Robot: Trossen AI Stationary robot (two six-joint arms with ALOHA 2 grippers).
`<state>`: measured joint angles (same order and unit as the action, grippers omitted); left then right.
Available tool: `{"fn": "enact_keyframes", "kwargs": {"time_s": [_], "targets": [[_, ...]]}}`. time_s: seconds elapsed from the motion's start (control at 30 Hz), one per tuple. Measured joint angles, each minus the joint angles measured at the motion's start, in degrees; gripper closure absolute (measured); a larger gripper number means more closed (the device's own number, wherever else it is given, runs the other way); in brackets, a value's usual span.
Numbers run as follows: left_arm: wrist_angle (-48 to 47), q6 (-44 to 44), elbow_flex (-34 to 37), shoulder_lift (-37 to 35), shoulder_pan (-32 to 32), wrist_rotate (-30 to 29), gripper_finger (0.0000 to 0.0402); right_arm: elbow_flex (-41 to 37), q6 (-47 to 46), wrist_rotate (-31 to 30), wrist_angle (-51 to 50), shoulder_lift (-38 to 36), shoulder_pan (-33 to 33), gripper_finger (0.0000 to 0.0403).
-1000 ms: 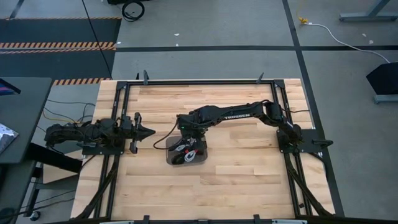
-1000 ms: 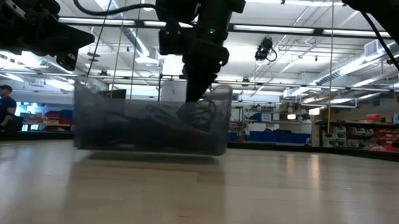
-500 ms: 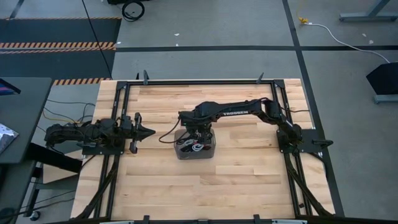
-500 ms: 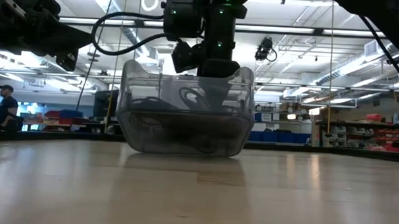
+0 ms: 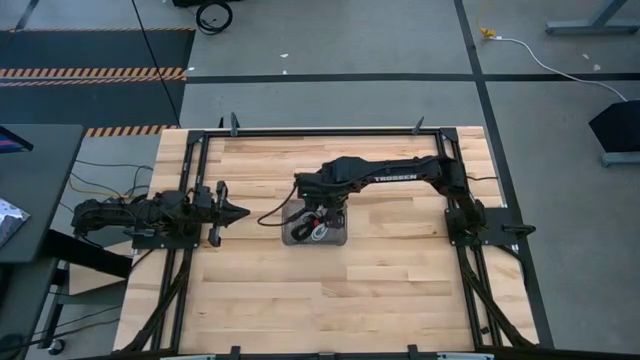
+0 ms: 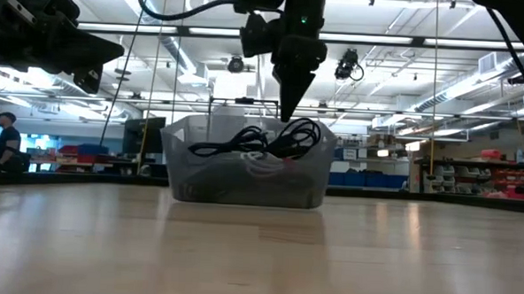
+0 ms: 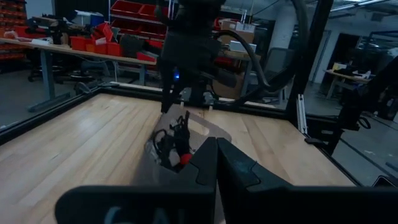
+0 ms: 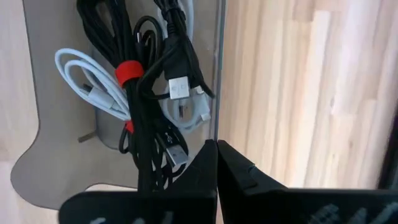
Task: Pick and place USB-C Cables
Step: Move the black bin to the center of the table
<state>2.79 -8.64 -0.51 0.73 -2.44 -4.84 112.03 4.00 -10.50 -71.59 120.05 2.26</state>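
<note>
The USB-C Cables (image 8: pixel 146 106) are seen bundled inside the grey tray (image 5: pixel 340 238) at mid-counter (image 5: pixel 400 290). The right gripper (image 6: pixel 289 113) is poised just above them, fingers together and empty. The left gripper (image 5: pixel 240 211) is parked near the counter's left edge, fingers closed.

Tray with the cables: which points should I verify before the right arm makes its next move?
1. All cables inside the tray: ok, none lies on the table.
2. Tray flat on the table: ok.
3. Cables below the rim: not ok, black loops rise above it.
4. Right gripper above the tray, clear of its walls: ok.
5. Right gripper free of the cables: cannot tell, its shut tip is very near a loop.
6. Left gripper apart from the tray: ok, at the left edge.
</note>
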Motion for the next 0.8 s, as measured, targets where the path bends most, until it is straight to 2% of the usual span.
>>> {"fn": "enact_keyframes", "kwargs": {"time_s": [0.17, 0.47, 0.8], "targets": [[-0.02, -0.16, 0.0, 0.0, 0.01, 0.0, 0.0392, -0.06, 0.27, -0.81, -1.91, -0.21, 0.15, 0.0403], [-0.02, -0.18, 0.0, 0.0, 0.01, 0.0, 0.0392, -6.51, 0.44, -0.54, -0.47, -0.21, 2.04, 0.0403], [-0.04, -0.18, 0.0, 0.0, 0.01, 0.0, 0.0392, -9.84, 0.6, -0.67, 4.51, -0.54, 3.37, 0.0403]]}}
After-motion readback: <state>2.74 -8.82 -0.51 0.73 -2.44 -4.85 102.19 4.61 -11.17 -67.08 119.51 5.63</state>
